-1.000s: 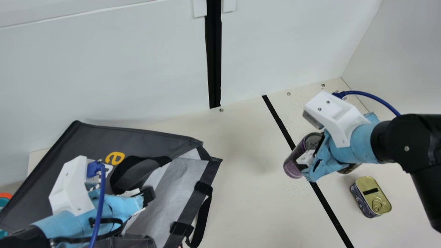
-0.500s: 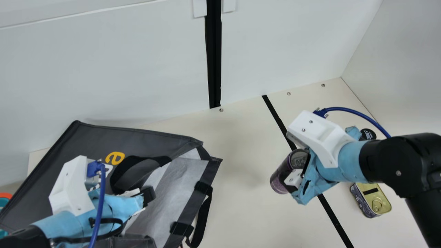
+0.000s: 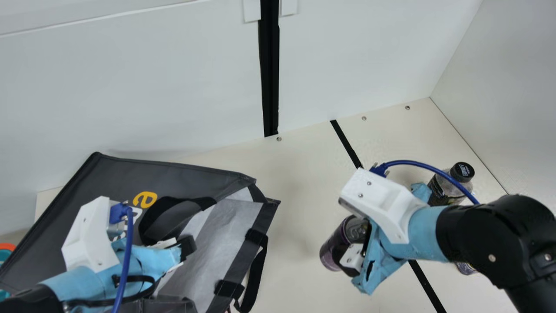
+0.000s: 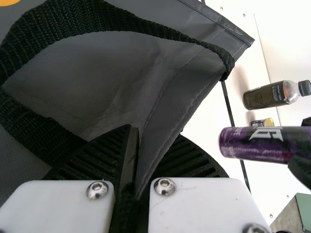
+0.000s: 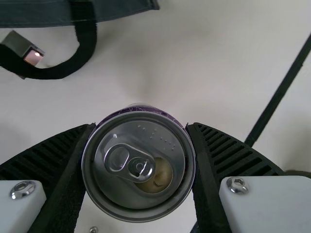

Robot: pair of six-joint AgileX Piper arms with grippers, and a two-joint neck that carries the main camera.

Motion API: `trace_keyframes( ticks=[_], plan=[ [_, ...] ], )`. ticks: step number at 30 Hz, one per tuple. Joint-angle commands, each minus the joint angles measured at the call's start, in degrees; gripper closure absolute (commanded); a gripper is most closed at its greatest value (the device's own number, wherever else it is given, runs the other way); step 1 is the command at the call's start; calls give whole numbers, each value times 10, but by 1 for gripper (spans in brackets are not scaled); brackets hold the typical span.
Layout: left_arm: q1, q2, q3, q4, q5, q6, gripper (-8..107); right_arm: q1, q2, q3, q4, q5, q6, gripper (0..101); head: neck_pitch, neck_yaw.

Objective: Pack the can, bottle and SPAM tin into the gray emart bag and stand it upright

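The left gripper (image 3: 187,248) has its fingers closed on the bag (image 3: 182,171), pinching the edge of its mouth between them. To the right of that gripper, the mouth gapes and shows pale lining. The right gripper (image 3: 358,248) is spread to the width of the can (image 3: 336,243), gripping it by its sides, ring tab showing, well apart from the bag. Beyond the right gripper, farther right, stands the capped bottle (image 3: 444,190); the tin (image 3: 465,268), mostly hidden under the arm, lies outside the bag too.
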Motion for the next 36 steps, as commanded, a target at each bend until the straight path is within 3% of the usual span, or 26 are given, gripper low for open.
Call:
trace_keyframes(
  ticks=[1,17,30,36],
  plan=[
    [0,0,0,0,0,0,107,16,-2,1,-2,0,8,101,-13,-1],
    [0,0,0,0,0,0,107,67,-31,-26,35,0,36,101,-13,-1],
    [0,0,0,0,0,0,107,17,-47,-63,136,0,1,101,-13,-1],
    [0,0,0,0,0,0,107,-13,-44,-59,189,-7,-34,101,-13,-1]
  ],
)
